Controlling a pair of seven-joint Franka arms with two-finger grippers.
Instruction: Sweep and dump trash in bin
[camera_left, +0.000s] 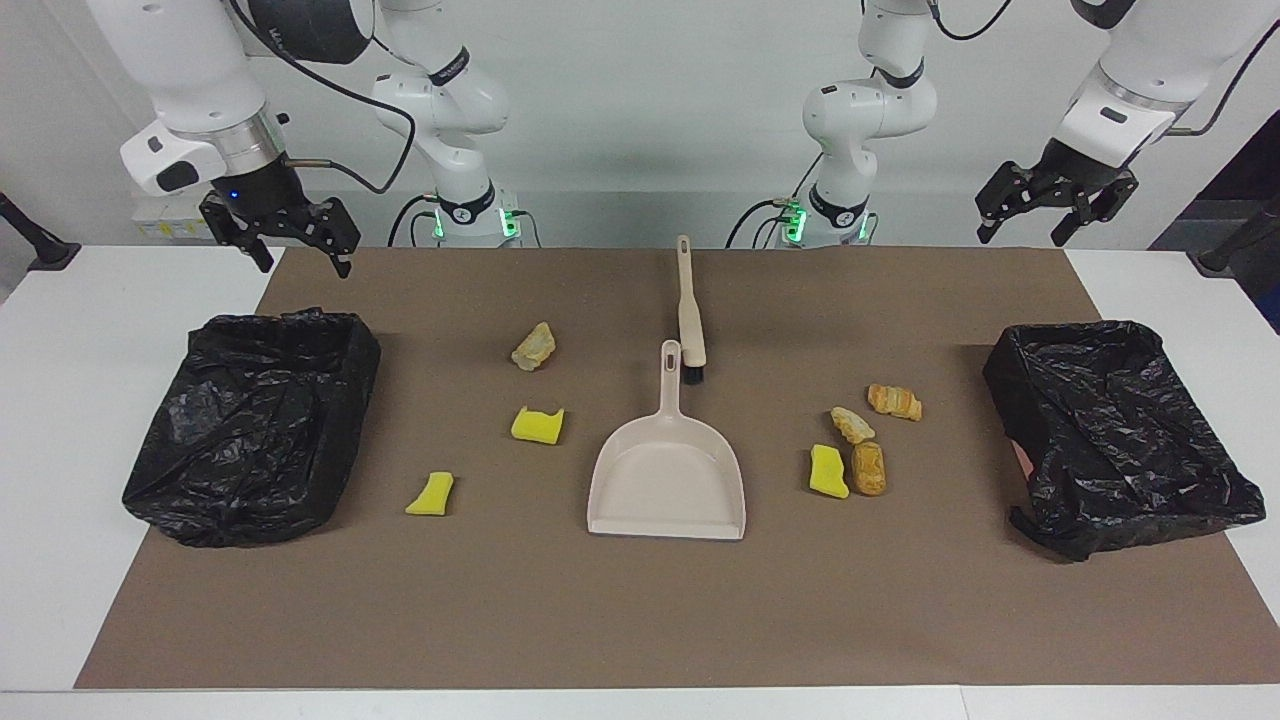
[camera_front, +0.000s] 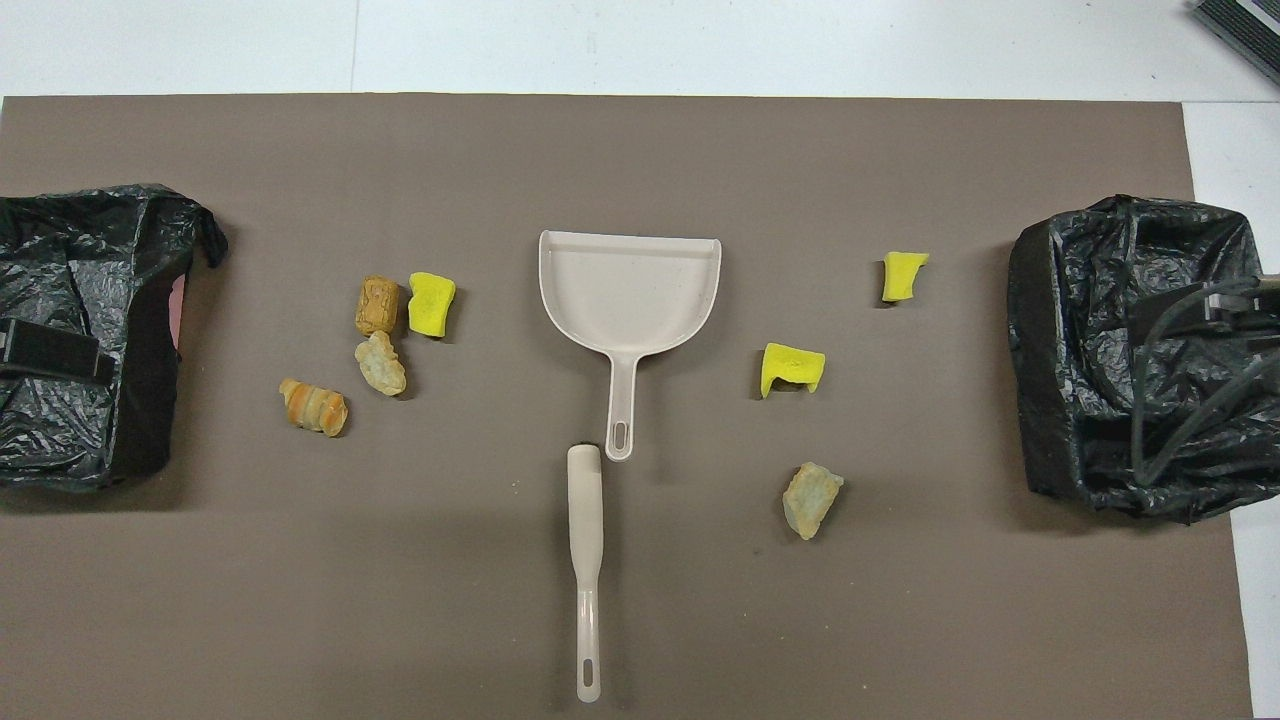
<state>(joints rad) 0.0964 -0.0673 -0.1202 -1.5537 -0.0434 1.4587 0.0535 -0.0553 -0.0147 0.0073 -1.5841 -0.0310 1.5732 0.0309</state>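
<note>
trash: spongy yellow chunks, crusty tan lumps | dustpan: smooth beige plastic | bins: crinkled black liners | left gripper, right gripper: jaws apart, empty

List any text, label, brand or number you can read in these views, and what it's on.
None can be read.
Dustpan, brush, trash bits and both black-lined bins: no markings show.
Right arm link: faint lettering, too small to read.
Arm bases: a round emblem, not legible.
</note>
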